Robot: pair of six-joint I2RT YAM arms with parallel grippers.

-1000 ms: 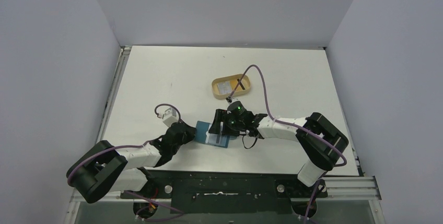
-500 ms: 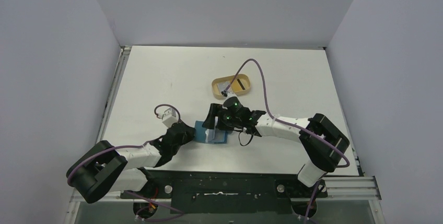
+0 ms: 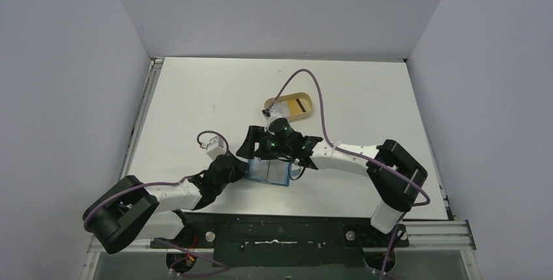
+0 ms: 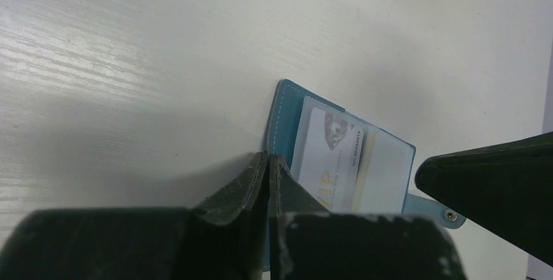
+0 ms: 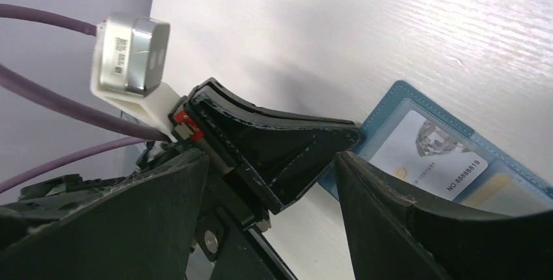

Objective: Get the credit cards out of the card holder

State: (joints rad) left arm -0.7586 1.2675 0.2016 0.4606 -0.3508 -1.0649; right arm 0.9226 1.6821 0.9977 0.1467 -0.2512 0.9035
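teal card holder (image 4: 279,121) stitched, leather-like, matt; table (image 4: 130,45) matt white, fine woodgrain texture

White-and-black arms (image 3: 173,195), purple cables (image 5: 39,14), black wedge fingers (image 5: 404,221), green lights (image 3: 273,141), silver-white wrist camera (image 5: 130,51)

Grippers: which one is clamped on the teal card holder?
The left gripper: its fingers are pinched shut on the card holder's edge. The right gripper is open, holding nothing.
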